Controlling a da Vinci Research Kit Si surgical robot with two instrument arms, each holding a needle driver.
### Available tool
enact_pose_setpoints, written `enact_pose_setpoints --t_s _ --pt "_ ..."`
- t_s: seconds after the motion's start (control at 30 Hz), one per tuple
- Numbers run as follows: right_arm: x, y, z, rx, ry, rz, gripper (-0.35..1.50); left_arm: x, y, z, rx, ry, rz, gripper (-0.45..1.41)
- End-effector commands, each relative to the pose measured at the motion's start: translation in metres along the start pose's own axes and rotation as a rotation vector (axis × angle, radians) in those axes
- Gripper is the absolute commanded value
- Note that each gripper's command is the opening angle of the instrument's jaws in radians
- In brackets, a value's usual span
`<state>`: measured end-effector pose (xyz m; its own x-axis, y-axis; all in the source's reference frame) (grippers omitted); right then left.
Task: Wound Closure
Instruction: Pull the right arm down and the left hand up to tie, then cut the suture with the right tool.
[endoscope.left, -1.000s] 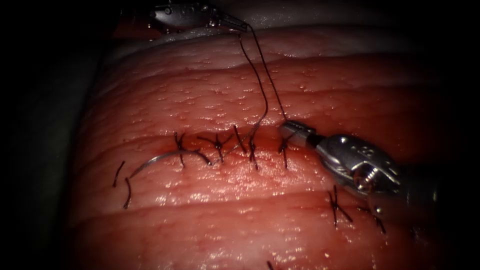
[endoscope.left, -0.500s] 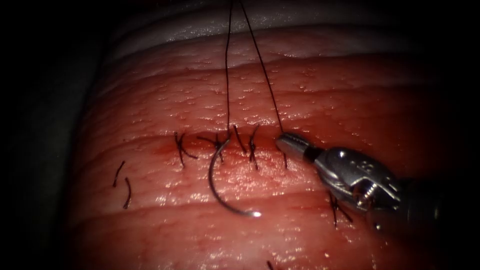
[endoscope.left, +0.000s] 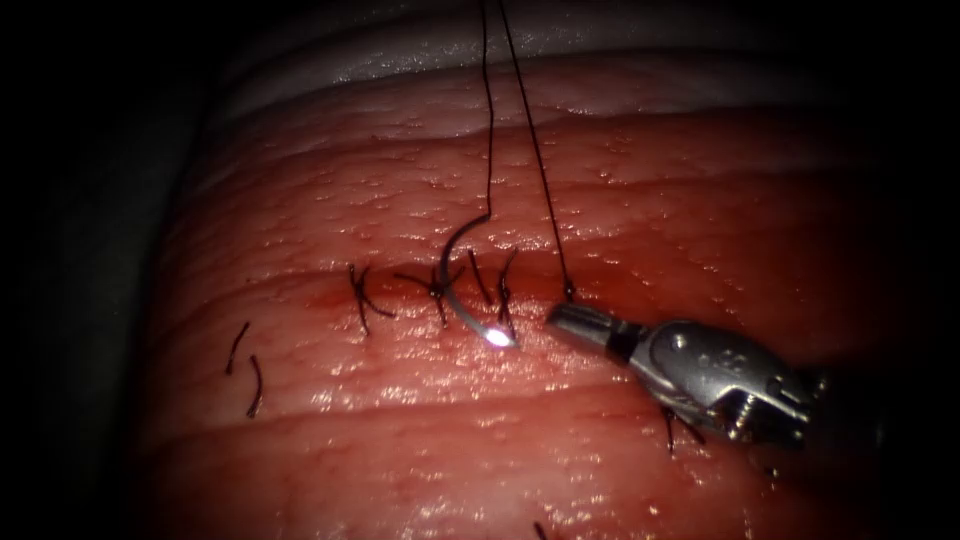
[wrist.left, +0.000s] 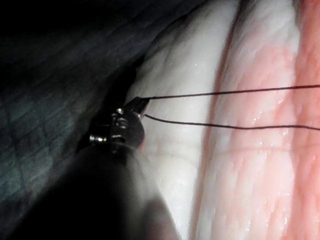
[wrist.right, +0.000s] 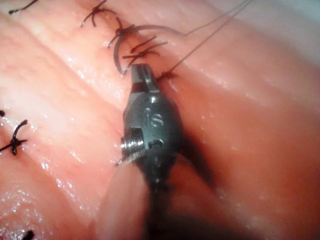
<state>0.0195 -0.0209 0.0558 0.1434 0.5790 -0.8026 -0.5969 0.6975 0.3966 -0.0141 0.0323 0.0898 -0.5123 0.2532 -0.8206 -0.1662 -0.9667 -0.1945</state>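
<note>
Tissue (endoscope.left: 560, 440), the pork belly, lies as a broad, moist, ridged slab, soft enough to dimple under a tool and slick with red fluid (endoscope.left: 330, 296) along the cut (endoscope.left: 400, 285), which runs across the endoscope view with a row of knotted stitches (endoscope.left: 358, 298) over it. Further stitches sit nearer the camera on the right, and two cut ends of thread (endoscope.left: 246, 365) lie loose at the left.

The right hand (endoscope.left: 562, 322) lies low over the tissue just right of the stitch row, its jaws pressed together on nothing that I can make out; a strand of thread passes close by its tip. In the left wrist view the left hand (wrist.left: 140, 104) sits off the pale edge of the tissue, pinching the thread (wrist.left: 225, 92), whose two strands run back tight towards the cut.

The needle (endoscope.left: 462, 285) hangs free from one strand, held by neither hand and not in the tissue. It hangs over the stitch row, its swaged end uppermost and its bright point (endoscope.left: 497, 337) resting low, aimed right and towards the camera, the long axis near upright.

I judge it light, stiff and slippery, apt to swing on the thread; the mid-curve looks the best place to take hold. The thread is fine and limp.
</note>
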Motion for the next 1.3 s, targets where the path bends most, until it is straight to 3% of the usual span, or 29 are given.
enact_pose_setpoints --t_s 0.03,0.17,0.37,0.6,0.73,0.77,0.8,0.87,0.9,0.97,1.2,1.3 --pt "-0.0011 -0.0005 0.0003 0.048 0.014 -0.053 -0.35 -0.0001 -0.0008 0.0008 0.004 0.001 0.002 -0.45" --pt "-0.0012 -0.0013 -0.0002 0.134 0.029 -0.129 -0.35 -0.0006 -0.0018 0.0015 0.017 -0.006 0.003 -0.45" --pt "-0.0008 -0.0019 -0.0004 0.164 0.035 -0.17 -0.35 -0.0011 -0.0027 0.0019 0.027 -0.014 0.001 -0.45" --pt "-0.0009 -0.0021 -0.0003 0.168 0.026 -0.179 -0.35 -0.0013 -0.0024 0.0017 0.023 -0.01 -0.012 -0.45" --pt "-0.0008 -0.0019 -0.0002 0.094 0.041 -0.132 -0.35 -0.0013 -0.0011 0.0009 0.004 -0.005 -0.037 -0.45" --pt "-0.0008 -0.0018 -0.0002 0.088 0.061 -0.1 -0.28 -0.0012 -0.0005 0.0006 -0.009 -0.008 -0.035 -0.45" --pt "-0.0007 -0.0016 -0.0003 0.08 0.091 -0.054 0.09 -0.001 0.0003 0.0001 -0.023 -0.013 -0.034 -0.45" --pt "-0.0005 -0.0013 -0.0005 0.062 0.117 -0.012 0.66 -0.0007 0.0016 -0.0009 -0.048 -0.013 -0.039 -0.45" --pt "-0.0003 -0.0011 -0.0007 0.041 0.126 0.011 0.86 -0.0004 0.0024 -0.0015 -0.062 -0.009 -0.039 -0.45" --pt "0.0 -0.0007 -0.0011 0.013 0.131 0.03 0.96 0.0002 0.004 -0.0031 -0.09 -0.006 -0.041 -0.45" --pt "0.0019 0.0009 -0.0032 -0.033 0.111 0.099 0.84 0.0043 0.0091 -0.0103 -0.147 0.008 -0.051 -0.45" --pt "0.0026 0.0015 -0.0038 -0.063 0.12 0.137 0.66 0.0066 0.0116 -0.0135 -0.141 0.031 -0.021 -0.45"
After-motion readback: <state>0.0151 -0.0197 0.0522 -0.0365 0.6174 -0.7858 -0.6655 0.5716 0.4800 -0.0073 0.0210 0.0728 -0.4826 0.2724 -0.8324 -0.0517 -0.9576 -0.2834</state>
